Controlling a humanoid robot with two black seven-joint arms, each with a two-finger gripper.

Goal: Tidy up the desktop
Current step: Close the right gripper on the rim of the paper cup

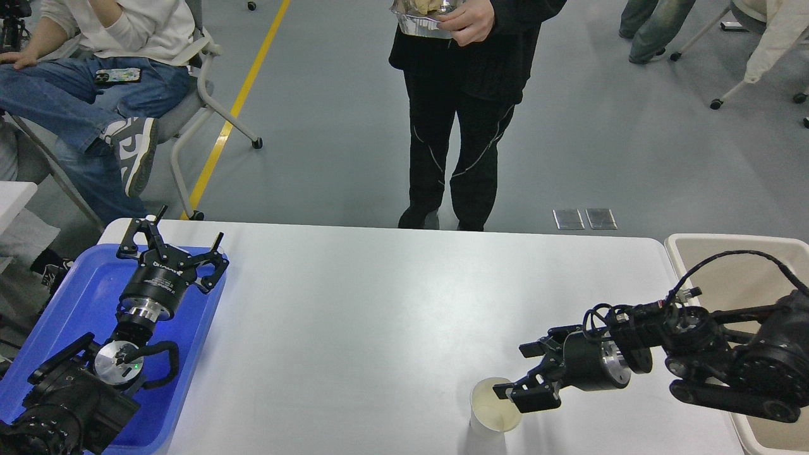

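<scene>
The counter [392, 316], the large white top to be tidied, was seen stretching out from both tools, bare but for one white paper cup [494, 412] standing upright near its front edge. The right tool [528, 374] was placed just beside the cup's rim, its lower finger at or over the rim; contact could not be confirmed. Its fingers were held apart, nothing gripped. A little pale liquid seemed to be left in the cup.

A tip-over was judged the main risk: a light cup, pushed sideways at the rim by a finger, could be toppled and its contents spilled across the counter. A thin wall could also be crushed by a hard squeeze.

Behind the right tool a beige bin [727, 265] was seen. The left tool [174, 249], fingers spread and empty, was held above a blue tray [69, 303], well apart from the cup.
</scene>
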